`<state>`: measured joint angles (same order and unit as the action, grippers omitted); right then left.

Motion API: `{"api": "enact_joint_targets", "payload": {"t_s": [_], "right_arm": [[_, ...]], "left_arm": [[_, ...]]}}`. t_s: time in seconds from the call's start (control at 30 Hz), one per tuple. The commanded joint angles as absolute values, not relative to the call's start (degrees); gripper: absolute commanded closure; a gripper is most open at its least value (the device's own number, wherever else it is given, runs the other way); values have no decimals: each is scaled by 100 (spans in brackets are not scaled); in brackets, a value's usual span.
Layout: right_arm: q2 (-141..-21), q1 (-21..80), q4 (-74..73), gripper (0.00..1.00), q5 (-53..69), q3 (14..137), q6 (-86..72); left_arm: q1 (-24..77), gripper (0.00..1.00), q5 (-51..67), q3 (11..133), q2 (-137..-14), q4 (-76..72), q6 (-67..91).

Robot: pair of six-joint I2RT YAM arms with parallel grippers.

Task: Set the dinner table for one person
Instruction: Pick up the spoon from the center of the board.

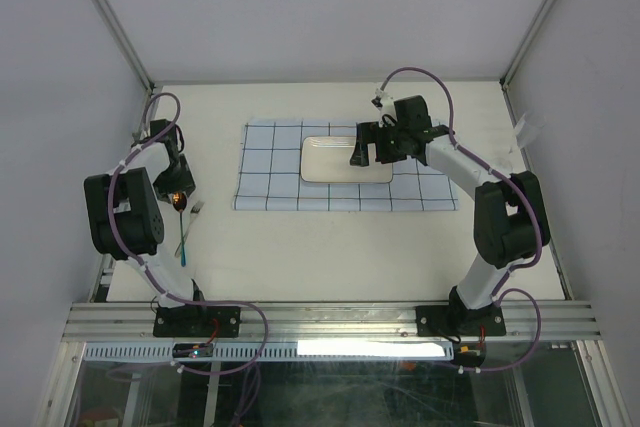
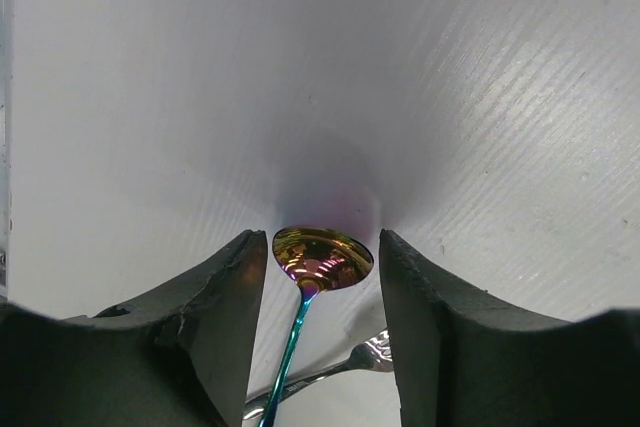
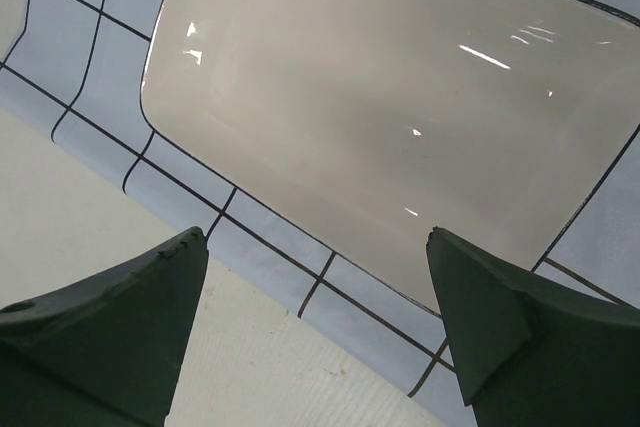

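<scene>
Directly under left gripper (image 2: 320, 242), near left edge of dinner table (image 1: 300, 257): spoon (image 2: 322, 259), bowl between parted jaws, neither touching. Long axis far-to-near, handle toward near edge, jaws across it. Fork (image 2: 365, 355) just beside handle, snag risk. Left arm far nearer. Right gripper (image 3: 315, 237) wide open, empty, above plate (image 1: 325, 159) on cloth (image 1: 270, 167). Matte tabletop, bare stretch between spoon and cloth.

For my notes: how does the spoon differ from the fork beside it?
The spoon has an iridescent gold-purple bowl and teal handle; the fork is plain silver. The spoon sits centred within the left pincer; the fork lies off to one side. Both rest on the dinner table.
</scene>
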<state>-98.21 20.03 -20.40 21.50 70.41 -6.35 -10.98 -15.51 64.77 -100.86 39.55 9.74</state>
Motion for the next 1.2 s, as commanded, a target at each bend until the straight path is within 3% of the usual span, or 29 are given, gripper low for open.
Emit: {"api": "enact_joint_targets", "payload": {"t_s": [0.0,0.2,0.5,0.7,0.93,1.17], "right_arm": [[-9632,2013,-1803,6,2195,7043,-650],[-9626,2013,-1786,5,2225,7026,-659],[-9658,2015,-1771,6,2250,7008,-671],[-9637,2013,-1770,6,2250,7022,-677],[-9655,2013,-1778,6,2259,7015,-685],[-9615,2018,-1813,6,2226,7035,-669]], "left_arm": [[-1145,52,-1705,6706,-10128,3973,873],[-1145,57,-1726,6741,-10238,4008,873],[-1148,78,-1729,6841,-10321,4064,875],[-1144,79,-1706,6872,-10376,4078,878],[-1148,90,-1792,6962,-10138,4025,889],[-1146,96,-1615,7040,-10050,4057,952]]}}
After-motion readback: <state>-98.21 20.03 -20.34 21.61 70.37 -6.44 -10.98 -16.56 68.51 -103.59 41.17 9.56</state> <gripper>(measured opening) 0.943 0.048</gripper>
